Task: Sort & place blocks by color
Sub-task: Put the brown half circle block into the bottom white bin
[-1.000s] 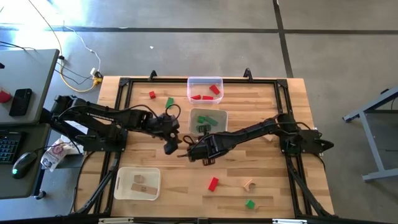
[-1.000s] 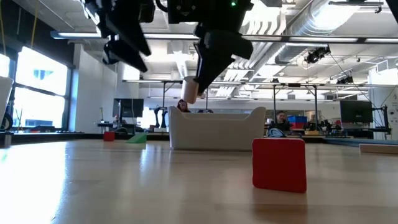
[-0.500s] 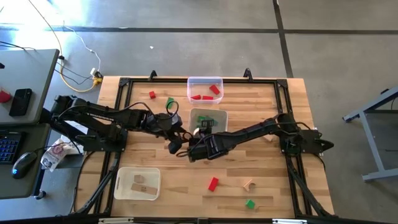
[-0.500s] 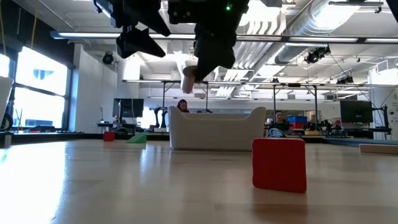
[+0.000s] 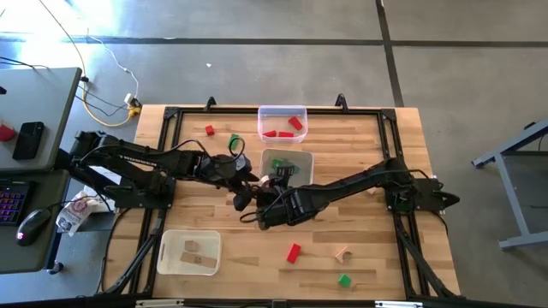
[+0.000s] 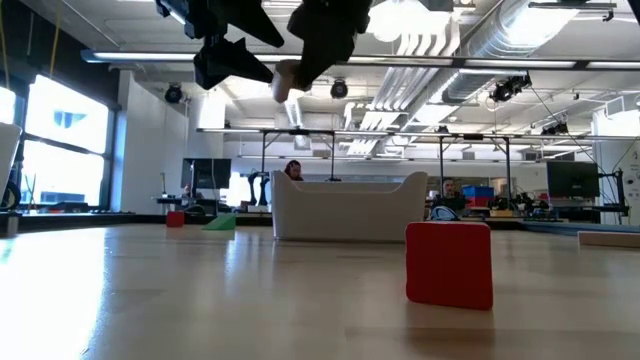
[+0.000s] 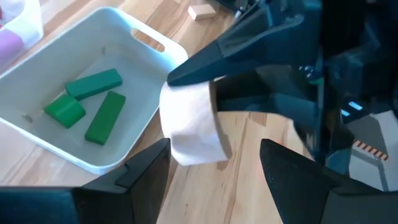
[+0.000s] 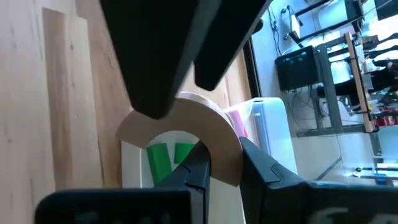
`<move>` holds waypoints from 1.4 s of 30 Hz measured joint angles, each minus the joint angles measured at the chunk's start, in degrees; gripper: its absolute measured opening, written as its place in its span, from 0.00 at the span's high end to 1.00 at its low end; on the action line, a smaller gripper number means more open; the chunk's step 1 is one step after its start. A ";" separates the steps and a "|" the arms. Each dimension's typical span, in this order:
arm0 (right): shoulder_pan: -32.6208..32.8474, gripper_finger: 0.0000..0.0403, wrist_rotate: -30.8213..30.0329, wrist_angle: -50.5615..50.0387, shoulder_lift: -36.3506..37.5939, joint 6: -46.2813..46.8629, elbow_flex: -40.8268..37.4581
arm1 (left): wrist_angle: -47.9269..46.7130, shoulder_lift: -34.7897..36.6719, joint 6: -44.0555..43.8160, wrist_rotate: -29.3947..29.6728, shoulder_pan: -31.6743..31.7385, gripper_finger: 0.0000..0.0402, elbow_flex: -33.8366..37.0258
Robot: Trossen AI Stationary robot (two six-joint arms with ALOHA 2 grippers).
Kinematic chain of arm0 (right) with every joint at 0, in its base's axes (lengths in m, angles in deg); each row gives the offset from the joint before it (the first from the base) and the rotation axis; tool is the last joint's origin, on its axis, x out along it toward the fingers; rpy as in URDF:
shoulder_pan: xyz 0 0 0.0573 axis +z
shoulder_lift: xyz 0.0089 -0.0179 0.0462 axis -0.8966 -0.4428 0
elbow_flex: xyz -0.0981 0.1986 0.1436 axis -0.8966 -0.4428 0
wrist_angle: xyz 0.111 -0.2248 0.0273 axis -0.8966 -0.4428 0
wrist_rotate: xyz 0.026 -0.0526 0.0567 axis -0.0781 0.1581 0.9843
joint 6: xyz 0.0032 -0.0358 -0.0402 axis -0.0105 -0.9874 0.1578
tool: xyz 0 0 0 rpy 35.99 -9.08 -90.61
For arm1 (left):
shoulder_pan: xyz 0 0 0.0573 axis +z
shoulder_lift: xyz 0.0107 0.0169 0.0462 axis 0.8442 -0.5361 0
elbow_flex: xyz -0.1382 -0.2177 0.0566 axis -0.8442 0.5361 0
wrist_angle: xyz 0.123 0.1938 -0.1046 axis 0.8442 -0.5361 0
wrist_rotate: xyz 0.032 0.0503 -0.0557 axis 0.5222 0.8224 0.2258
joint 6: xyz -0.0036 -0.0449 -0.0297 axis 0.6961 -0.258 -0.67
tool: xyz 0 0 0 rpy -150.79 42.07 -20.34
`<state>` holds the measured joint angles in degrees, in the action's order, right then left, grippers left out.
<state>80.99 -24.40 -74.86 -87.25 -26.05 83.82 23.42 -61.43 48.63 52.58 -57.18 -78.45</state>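
Observation:
A light wood arch block hangs in the air in my right gripper, also seen in the low view. My right gripper is shut on it over the table's middle. My left gripper is open, with one finger on either side of the same block, and I cannot tell whether they touch it. It sits just left of the right one. A red block, a green block and a wood block lie near the table's near edge. My right gripper pinches one leg of the arch block between its two fingers, one finger in the arch's hollow and the other outside. The block is lifted clear, high above the table in the low view.
A white tray with green blocks sits just beyond the grippers, with a clear tray of red blocks behind it. A white tray with wood blocks is near-left. A loose red block and green block lie far-left.
Both grippers have risen, and the arch block has gone up with the right one, well clear of the table. The left gripper has moved toward the right gripper and the block, and its fingers now stand around the block.

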 joint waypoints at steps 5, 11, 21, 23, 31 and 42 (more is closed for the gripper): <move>0.49 0.93 -1.82 0.04 0.00 0.32 0.00 | 0.22 0.00 0.04 2.95 0.00 0.42 0.00; 0.55 0.93 -4.34 0.07 -0.02 1.22 0.00 | 0.25 0.00 0.04 3.64 0.00 0.42 0.00; 0.53 0.93 -6.35 3.17 -0.02 1.19 0.00 | 1.05 0.00 2.04 7.46 0.00 0.42 0.00; 0.52 0.93 -6.37 3.87 -0.02 1.22 0.00 | 1.71 0.00 2.44 7.60 0.00 0.42 0.00; 0.51 0.93 -7.22 4.32 -0.02 0.66 0.00 | 1.83 0.00 4.04 7.68 0.00 0.52 0.00; 0.63 0.85 -5.96 4.16 -0.02 -1.76 -0.04 | 1.32 0.04 9.54 7.74 0.00 0.72 0.00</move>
<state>81.62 -30.36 -70.69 -87.27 -27.81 83.78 24.74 -61.39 58.17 60.33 -57.18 -78.45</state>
